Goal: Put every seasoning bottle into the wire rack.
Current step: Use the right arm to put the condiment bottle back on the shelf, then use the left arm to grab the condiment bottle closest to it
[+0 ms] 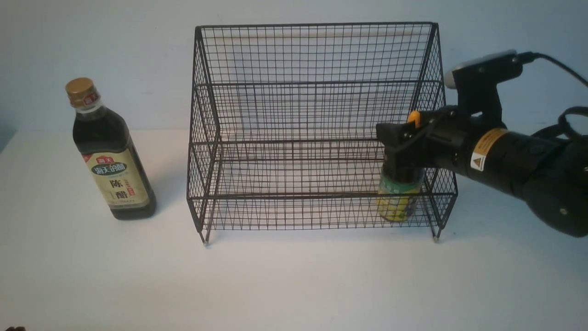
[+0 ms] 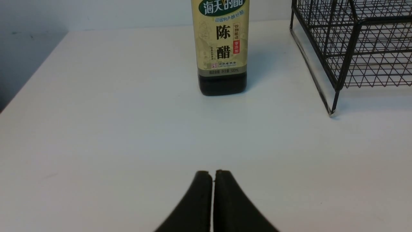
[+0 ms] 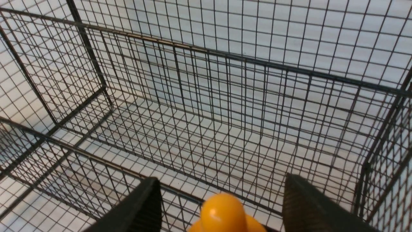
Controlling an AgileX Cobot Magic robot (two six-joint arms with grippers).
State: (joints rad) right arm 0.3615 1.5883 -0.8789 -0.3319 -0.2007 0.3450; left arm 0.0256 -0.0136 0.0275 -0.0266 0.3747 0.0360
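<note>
Step in hand: the drop-off of the first bottle, release phase.

The short bottle (image 1: 398, 202) stands upright inside the wire rack (image 1: 317, 55), on its low front tier at the rack's right end, close to the right side wall. It looks seated on the mesh, though I can't confirm full contact through the wires. The orange cap (image 3: 223, 212) pokes up above the tier rail.

The right gripper (image 1: 400, 142) is over the rack's right end at the bottle's neck. Its jaws are spread wide on either side of the cap with a clear gap on both sides, so the grip is released and nothing is held.

The tall bottle (image 1: 110, 156), with its gold cap and beige label, stands upright on the table (image 1: 294, 285), outside the rack and off its left side, apart from it. It is not yet placed.

The left gripper (image 2: 213, 180) is low over the table on the near side of the rack's left front foot, facing the tall bottle. Its fingers are pressed together and empty.

Judged progress: one of two bottles is in the rack.

Next move calls for:
- The right arm backs up and out of the rack without clipping the cap or the front rail; a snag could tip the bottle.
- The left gripper must spread before it reaches the tall bottle, then take the body or neck.
- The tall bottle needs a high lift over the rack's front rail and a tier with headroom.
</note>
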